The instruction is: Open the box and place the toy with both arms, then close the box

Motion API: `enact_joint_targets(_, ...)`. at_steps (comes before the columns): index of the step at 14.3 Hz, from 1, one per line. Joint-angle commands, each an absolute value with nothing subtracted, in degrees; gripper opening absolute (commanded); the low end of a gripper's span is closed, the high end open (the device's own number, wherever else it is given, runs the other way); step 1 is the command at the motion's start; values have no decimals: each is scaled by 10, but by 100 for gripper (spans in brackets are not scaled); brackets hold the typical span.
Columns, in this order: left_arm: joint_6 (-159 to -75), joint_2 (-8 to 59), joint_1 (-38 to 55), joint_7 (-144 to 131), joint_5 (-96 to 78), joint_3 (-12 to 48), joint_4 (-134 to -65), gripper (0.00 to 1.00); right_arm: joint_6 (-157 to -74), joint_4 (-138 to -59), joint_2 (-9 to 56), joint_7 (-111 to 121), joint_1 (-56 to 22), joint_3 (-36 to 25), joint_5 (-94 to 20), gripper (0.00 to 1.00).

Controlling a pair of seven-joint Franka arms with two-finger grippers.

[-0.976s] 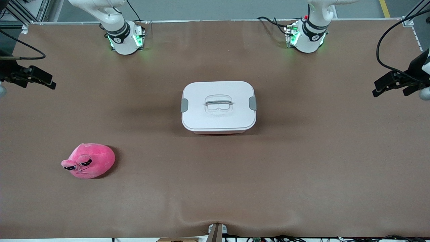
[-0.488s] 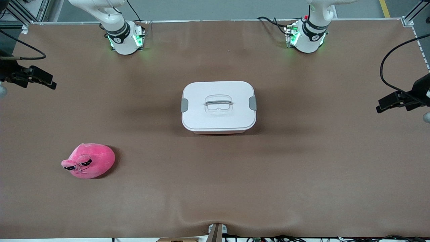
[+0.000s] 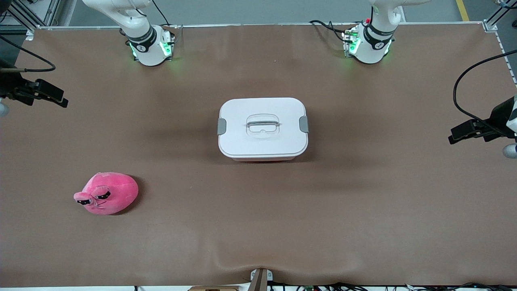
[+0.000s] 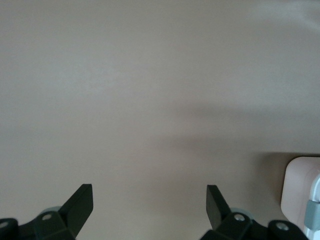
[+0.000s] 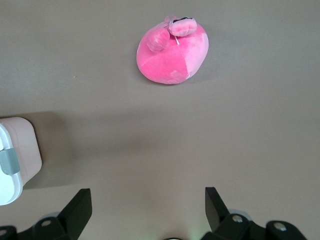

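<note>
One container: rounded-rectangular plastic box (image 3: 263, 128), translucent pink tub under a white lid (image 3: 262, 126), at the middle of the brown table (image 3: 363, 210). Lid seated, grey side clips (image 3: 221, 126) at both ends, recessed handle (image 3: 263, 124) on top; contents cannot be told through the lid.

One toy: small hot-pink plush blob (image 3: 106, 198) with droopy black-and-white eyes and a snout, lying on the table nearer the front camera than the box, toward the right arm's end, well apart from the box. Nothing lies between toy and box.

Right gripper (image 3: 50, 96): black, two fingers, over the table edge at the right arm's end, jaws wide and empty; its wrist view takes in the toy and one box corner.

Left gripper (image 3: 464, 133): over the left arm's end of the table, jaws wide and empty, a box corner at the edge of its wrist view.

Change: left gripper now sits lower in the front view than a second ago; right gripper, box and toy unchanged
</note>
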State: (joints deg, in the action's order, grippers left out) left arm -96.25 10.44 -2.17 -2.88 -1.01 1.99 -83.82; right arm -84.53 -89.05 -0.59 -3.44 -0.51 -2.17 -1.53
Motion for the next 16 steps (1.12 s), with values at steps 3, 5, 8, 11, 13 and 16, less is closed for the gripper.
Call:
enact_joint_targets(3,-972,119,16,-118,-16,20,-820,100,-840,-879,-1,-33,-4,-21,-24,100)
enact_joint_targets(5,-972,119,40,-184,-14,20,-821,100,-840,-879,-1,-33,-4,-21,-24,100)
enact_joint_targets(8,-972,121,87,-288,-13,20,-821,100,-839,-879,-1,-33,-4,-21,-24,100)
enact_joint_targets(11,-972,124,121,-382,-13,21,-822,100,-840,-878,-1,-33,-4,-22,-24,100)
enact_joint_targets(13,-972,131,148,-439,-13,20,-822,100,-841,-878,-1,-33,-4,-21,-23,100)
enact_joint_targets(16,-972,137,183,-507,-12,20,-822,100,-841,-878,2,-33,-3,-21,-23,100)
